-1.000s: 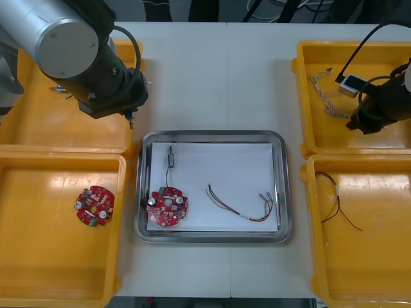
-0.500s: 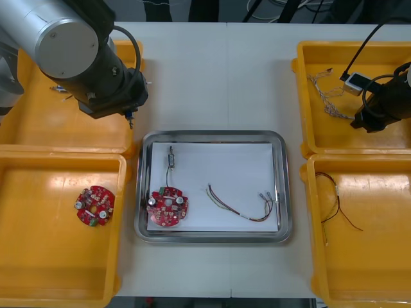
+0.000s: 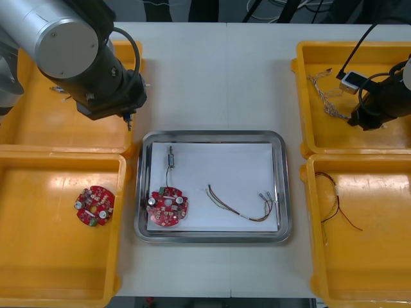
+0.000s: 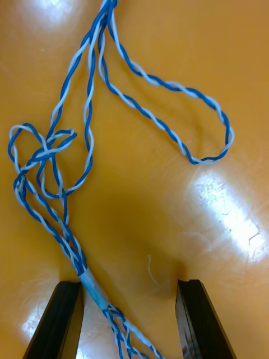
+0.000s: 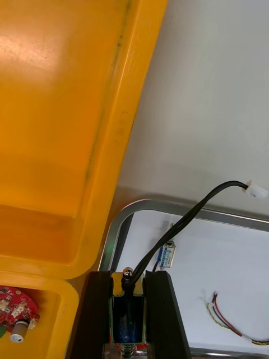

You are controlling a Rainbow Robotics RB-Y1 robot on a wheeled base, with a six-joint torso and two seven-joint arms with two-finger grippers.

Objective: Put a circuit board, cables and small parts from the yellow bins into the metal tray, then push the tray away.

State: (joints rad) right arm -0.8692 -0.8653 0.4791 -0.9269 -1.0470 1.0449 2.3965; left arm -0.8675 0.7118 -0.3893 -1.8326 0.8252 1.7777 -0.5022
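A: What lies nearest the robot?

B: The near left bin (image 3: pixel 51 269) holds one red circuit board (image 3: pixel 94 206); the near right bin (image 3: pixel 379 269) holds a thin reddish cable (image 3: pixel 336 205); between them, on the table (image 3: pixel 212 64), sits the metal tray (image 3: pixel 212 135), white inside.

A: And inside it?

B: A second circuit board (image 3: pixel 167 206) lies in the near left corner; a red and yellow cable (image 3: pixel 221 203) lies beside it, toward the right; a small metal part (image 3: pixel 171 156) trailing a black lead lies farther back, on the left side.

A: Where is the left hand (image 5: pixel 128 283)?

B: It hangs above the tray's far left corner, just beside the far left bin (image 3: pixel 38 128); its fingers (image 5: pixel 98 314) are clamped on a held metal part (image 5: pixel 128 322), apart by its width; a black cable (image 5: pixel 185 221) rises from that part to a white plug (image 5: pixel 255 190).

A: And the right hand (image 4: pixel 128 305)?

B: It is down in the far right bin (image 3: pixel 385 138); its fingers (image 4: pixel 193 320) stand wide apart, gripping nothing; the twisted blue and white cable (image 4: pixel 92 287) lies on the bin floor, one bundle passing between the fingers, just beside one of them, its loops spreading beyond.
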